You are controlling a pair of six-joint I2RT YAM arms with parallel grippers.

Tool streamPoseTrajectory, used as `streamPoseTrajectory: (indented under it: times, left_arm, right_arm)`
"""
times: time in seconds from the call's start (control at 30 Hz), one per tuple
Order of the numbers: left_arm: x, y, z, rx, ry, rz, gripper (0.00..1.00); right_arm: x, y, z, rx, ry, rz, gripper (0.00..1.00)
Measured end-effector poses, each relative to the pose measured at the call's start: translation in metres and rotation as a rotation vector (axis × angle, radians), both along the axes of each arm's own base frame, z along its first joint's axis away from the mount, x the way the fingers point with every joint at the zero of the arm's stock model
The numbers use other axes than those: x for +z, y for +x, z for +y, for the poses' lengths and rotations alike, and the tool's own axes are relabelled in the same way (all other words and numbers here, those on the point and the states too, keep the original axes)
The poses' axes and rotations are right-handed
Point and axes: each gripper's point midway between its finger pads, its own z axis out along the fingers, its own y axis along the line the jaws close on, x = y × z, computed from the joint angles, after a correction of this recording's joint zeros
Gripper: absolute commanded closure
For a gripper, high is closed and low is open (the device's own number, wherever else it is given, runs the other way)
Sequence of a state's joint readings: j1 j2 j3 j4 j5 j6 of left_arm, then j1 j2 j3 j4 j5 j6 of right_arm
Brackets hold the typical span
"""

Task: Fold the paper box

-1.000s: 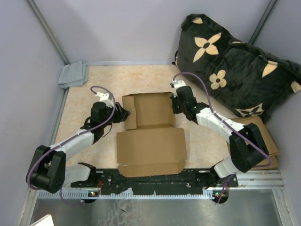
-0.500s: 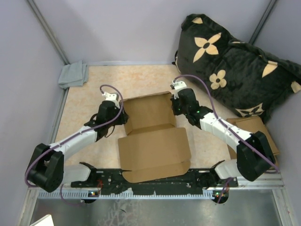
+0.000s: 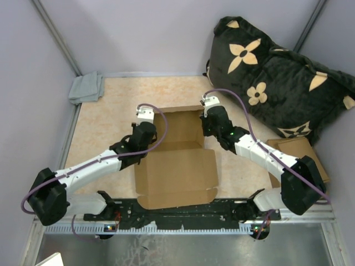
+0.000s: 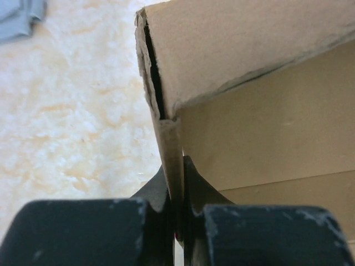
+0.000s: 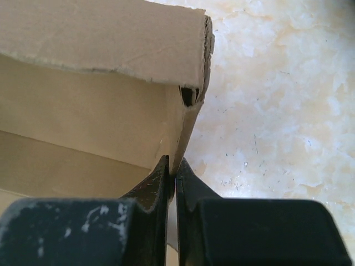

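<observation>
The paper box (image 3: pixel 177 169) sits in the middle of the bench (image 3: pixel 105 113), between the two arms and just beyond their bases. Its large near panel lies flat, with a narrow flap along the near edge. The far half is raised into a shallow tray, with a back wall and two side walls standing up from the surface.

The left end effector (image 3: pixel 152 138) is clenched on the tray's left side wall. In the left wrist view its dark fingers (image 4: pixel 197 191) pinch the thin cardboard edge from both sides, and a folded-over flap of the far wall meets that edge just above the grip.

The right end effector (image 3: pixel 205 130) is likewise clamped on the right side wall. In the right wrist view its fingers (image 5: pixel 152 185) pinch the top edge of the wall, beneath the corner where the far wall's doubled flap turns in.

A folded grey cloth (image 3: pixel 86 87) lies in the far left corner. A black cushion with tan flower shapes (image 3: pixel 277 77) leans at the far right. A smaller cardboard piece (image 3: pixel 304 148) lies at the right, partly under the right arm.
</observation>
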State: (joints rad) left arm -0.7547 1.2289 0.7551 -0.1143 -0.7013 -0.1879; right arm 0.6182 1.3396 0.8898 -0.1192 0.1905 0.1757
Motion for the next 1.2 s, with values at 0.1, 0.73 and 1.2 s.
streamPoseTrajectory:
  times: [0.1, 0.73, 1.2]
  left_arm:
    - [0.010, -0.002, -0.004, 0.021, 0.043, -0.081, 1.00]
    - [-0.008, -0.019, 0.011, 0.023, -0.091, -0.270, 0.99]
    - [-0.011, -0.021, 0.008, -0.013, -0.091, -0.264, 1.00]
  right_arm:
    - [0.000, 0.001, -0.002, -0.022, 0.007, 0.001, 0.89]
    - [-0.017, -0.012, 0.012, 0.049, 0.053, 0.053, 0.63]
    - [-0.055, -0.004, 0.016, -0.029, 0.057, 0.046, 1.00]
